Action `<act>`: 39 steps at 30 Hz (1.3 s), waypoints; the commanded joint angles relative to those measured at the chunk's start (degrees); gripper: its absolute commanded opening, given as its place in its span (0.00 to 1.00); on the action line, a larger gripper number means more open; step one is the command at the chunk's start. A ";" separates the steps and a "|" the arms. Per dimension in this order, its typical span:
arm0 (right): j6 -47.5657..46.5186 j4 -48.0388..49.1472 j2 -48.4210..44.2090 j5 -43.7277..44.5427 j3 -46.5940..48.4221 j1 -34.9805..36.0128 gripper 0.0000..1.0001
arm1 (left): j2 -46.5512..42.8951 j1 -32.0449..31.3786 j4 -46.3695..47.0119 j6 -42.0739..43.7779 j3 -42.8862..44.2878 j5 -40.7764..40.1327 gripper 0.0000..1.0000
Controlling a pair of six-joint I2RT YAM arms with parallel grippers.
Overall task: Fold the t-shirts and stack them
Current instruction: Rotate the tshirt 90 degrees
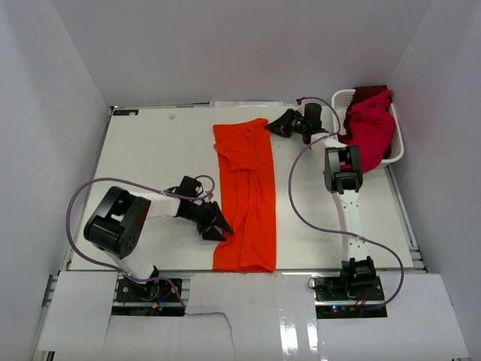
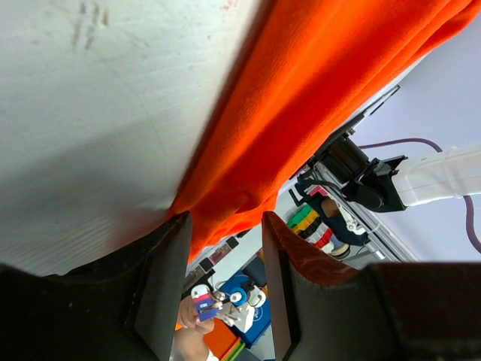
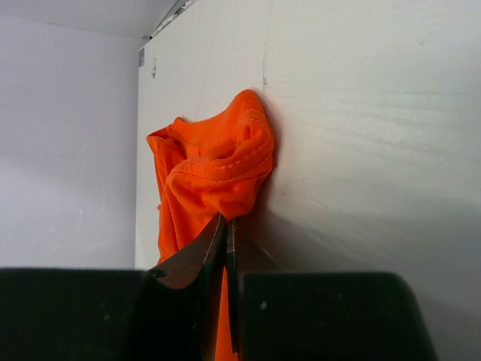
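Left pincer [image 1: 222, 232] agape, right pincer [image 1: 272, 128] clamped.

Dark red t-shirt [image 1: 370, 92] mostly hidden behind crimson t-shirt [image 1: 372, 128] at upper right, orange t-shirt [image 2: 316, 98] cut off by left wrist view's top edge

We can't read any txt, nos. or brands. Dark sticker [image 1: 125, 112] at far-left corner of table [image 1: 165, 150]: too small to make out. Coloured bits [image 2: 312, 222] past the table's edge, left wrist view: marks too blurred.
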 commanded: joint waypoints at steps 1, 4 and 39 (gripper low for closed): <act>2.75 4.52 3.65 2.13 2.72 0.50 0.08 | 1.78 1.50 -2.98 3.86 -0.04 -11.00 0.55; 4.42 6.36 4.53 2.22 3.95 0.50 0.08 | 2.66 5.27 -4.21 6.05 1.36 -11.01 0.55; -31.76 -11.56 -36.31 10.66 -35.72 -4.42 0.98 | -3.31 10.56 -5.18 8.09 1.54 -3.80 0.55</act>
